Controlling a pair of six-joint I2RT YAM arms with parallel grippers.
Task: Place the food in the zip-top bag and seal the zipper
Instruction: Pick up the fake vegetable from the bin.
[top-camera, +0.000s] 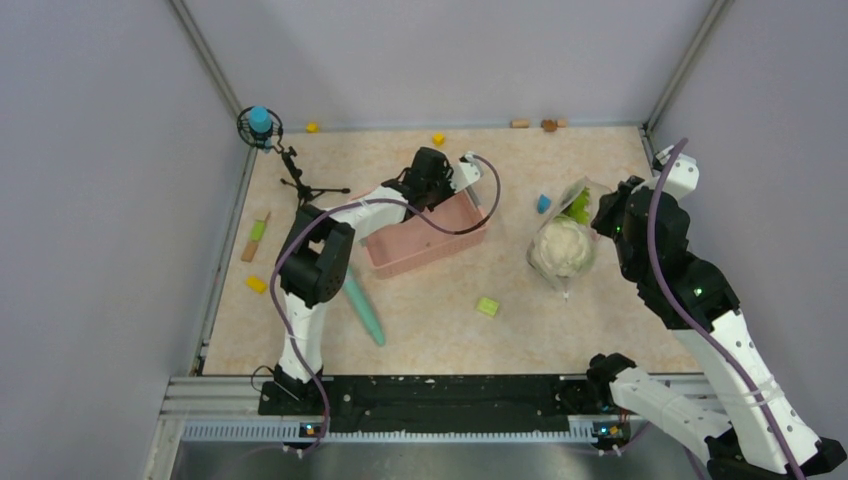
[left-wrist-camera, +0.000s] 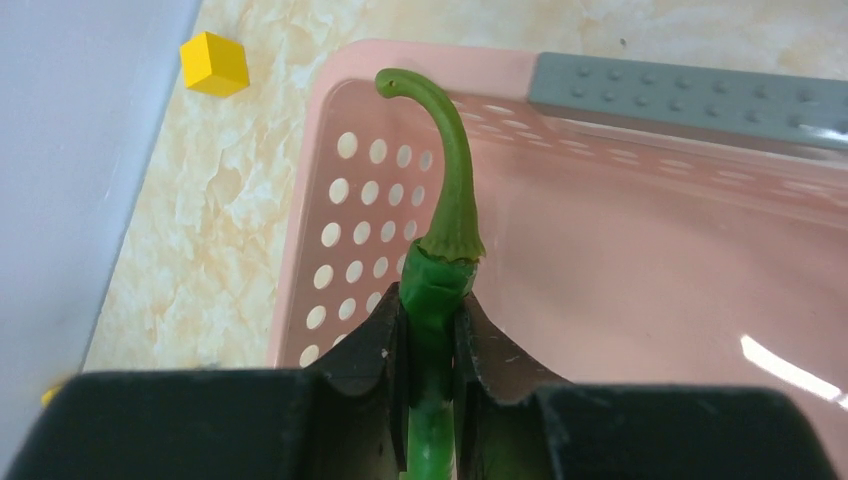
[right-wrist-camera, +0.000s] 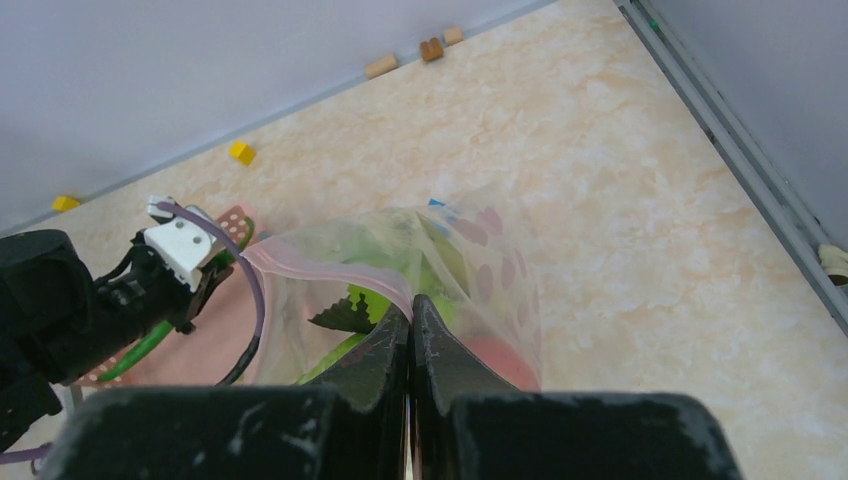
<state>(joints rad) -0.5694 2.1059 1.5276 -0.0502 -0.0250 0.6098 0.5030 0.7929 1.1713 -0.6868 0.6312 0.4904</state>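
On the marbled table (top-camera: 450, 335), left of centre, sits the pink basket (top-camera: 400, 258). To the right is the zip-top bag (right-wrist-camera: 485, 265), held up by its mouth, with the white cauliflower (top-camera: 562, 250) and green leafy pieces (right-wrist-camera: 345, 312) inside. The right gripper (right-wrist-camera: 411, 335) pinches tight on the bag's edge by the pinkish zipper (right-wrist-camera: 320, 272). Over the basket, the left gripper (left-wrist-camera: 433, 320) clamps a green vegetable (left-wrist-camera: 452, 200) with a curved stem.

The beige marbled table (top-camera: 610, 320) carries a pink basket (top-camera: 425, 245) near its middle — a teal stick (top-camera: 366, 312) and a yellow-green block (top-camera: 487, 306) lie on its near side. A yellow cube (top-camera: 438, 138), cork-like pieces (top-camera: 520, 123) and a small black tripod (top-camera: 300, 186) sit toward the far edge.
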